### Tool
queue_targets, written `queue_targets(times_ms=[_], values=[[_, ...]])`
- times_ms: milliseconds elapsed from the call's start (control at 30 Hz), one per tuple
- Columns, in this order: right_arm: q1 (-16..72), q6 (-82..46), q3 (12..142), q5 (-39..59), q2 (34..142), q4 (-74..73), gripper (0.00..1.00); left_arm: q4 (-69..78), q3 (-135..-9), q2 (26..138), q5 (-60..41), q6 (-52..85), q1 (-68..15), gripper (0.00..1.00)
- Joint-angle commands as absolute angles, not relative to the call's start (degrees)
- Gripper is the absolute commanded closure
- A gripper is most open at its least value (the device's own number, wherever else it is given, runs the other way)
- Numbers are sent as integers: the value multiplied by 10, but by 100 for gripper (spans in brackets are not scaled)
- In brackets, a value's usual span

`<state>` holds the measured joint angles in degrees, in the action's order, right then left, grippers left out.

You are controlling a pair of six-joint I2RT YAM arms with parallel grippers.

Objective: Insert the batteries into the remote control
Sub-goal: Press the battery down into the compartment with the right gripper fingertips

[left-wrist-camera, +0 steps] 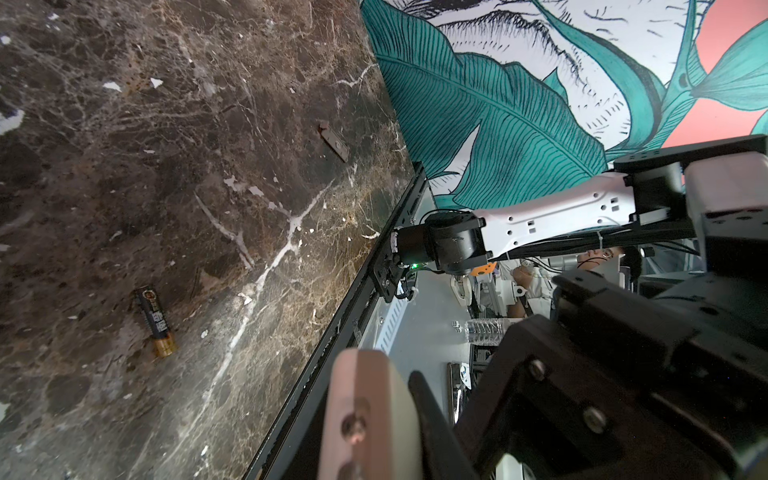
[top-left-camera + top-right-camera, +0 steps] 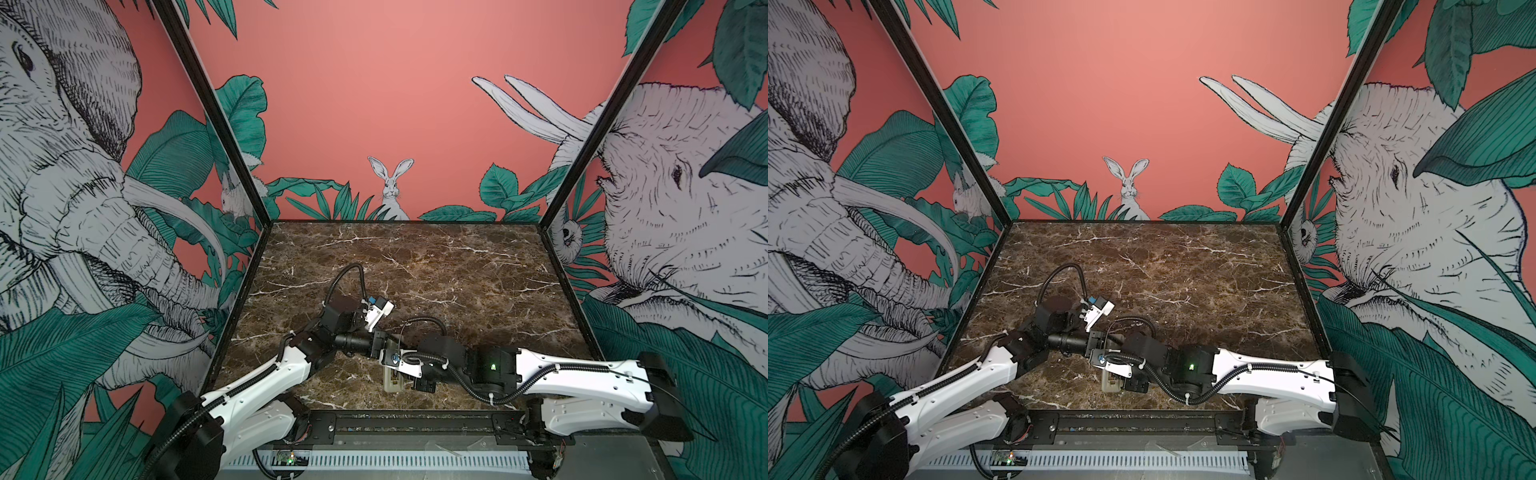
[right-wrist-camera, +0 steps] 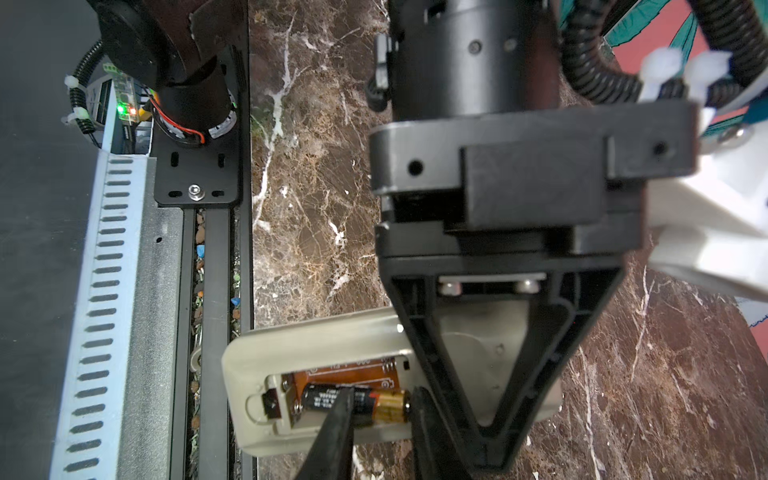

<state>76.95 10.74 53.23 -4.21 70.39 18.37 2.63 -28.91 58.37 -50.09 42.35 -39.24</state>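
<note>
The remote control (image 3: 316,340) is held back-up above the table near the front edge, its battery bay open; in both top views only its end (image 2: 390,385) (image 2: 1111,386) shows under the arms. One battery (image 3: 386,409) sits in the bay. My right gripper (image 3: 380,399) stands narrowly open over it, one finger (image 3: 336,419) crossing its dark body, the other at its gold end. My left gripper (image 3: 490,453) holds the remote, its finger (image 1: 432,424) beside the beige shell (image 1: 365,415). A second battery (image 1: 156,322) lies loose on the marble.
A small dark flat strip (image 1: 333,141) lies on the marble farther off. The black front rail (image 3: 218,249) and a slotted cable duct (image 3: 104,291) run right beside the remote. A water bottle (image 1: 486,330) lies beyond the table edge.
</note>
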Motion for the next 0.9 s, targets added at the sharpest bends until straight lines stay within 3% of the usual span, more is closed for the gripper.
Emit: queue_targets(times_ms=[0,867], values=[[773,110,545,-35,710,189,76,25,-305,570,-509,417,-395,100],[773,128,575,-26,752,257,77,2,-309,562,-509,405,-395,100]])
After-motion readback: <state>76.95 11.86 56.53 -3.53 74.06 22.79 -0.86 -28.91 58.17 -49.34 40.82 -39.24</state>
